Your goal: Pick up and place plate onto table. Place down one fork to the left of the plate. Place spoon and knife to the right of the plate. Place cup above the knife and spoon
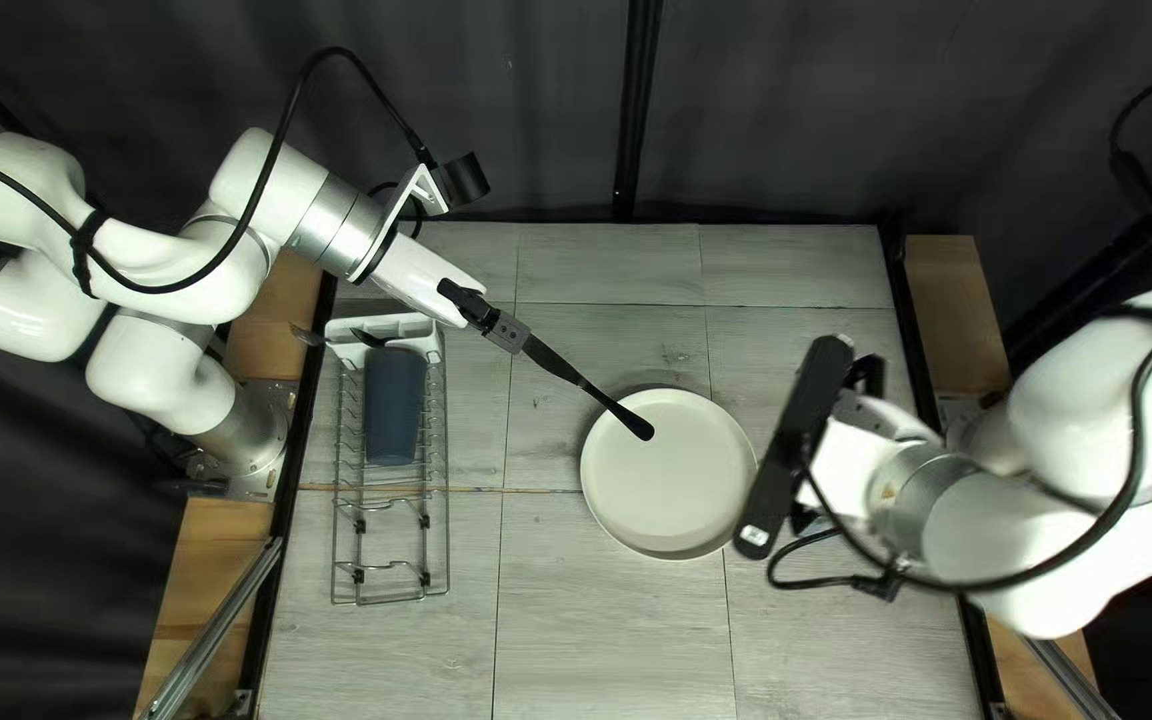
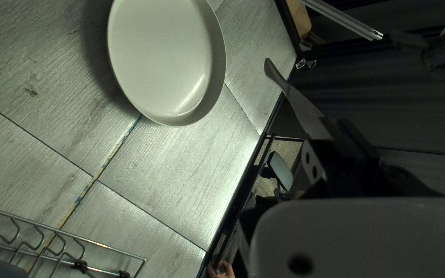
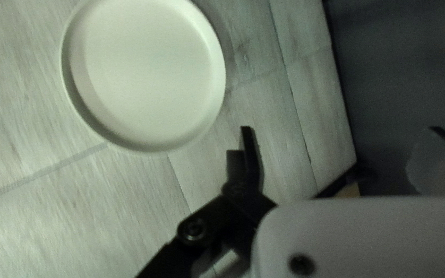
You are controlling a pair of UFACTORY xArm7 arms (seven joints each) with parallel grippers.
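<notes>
The left hand [image 1: 515, 335] clamps a slender black utensil [image 1: 586, 387] by one end, so lowering early could strike the round off-white plate [image 1: 670, 480].

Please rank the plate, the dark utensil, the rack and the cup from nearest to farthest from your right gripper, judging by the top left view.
1. Plate, immediately left in that view.
2. Utensil, in the left gripper, tip over the plate.
3. Rack and cup, far left; too close to call.
</notes>
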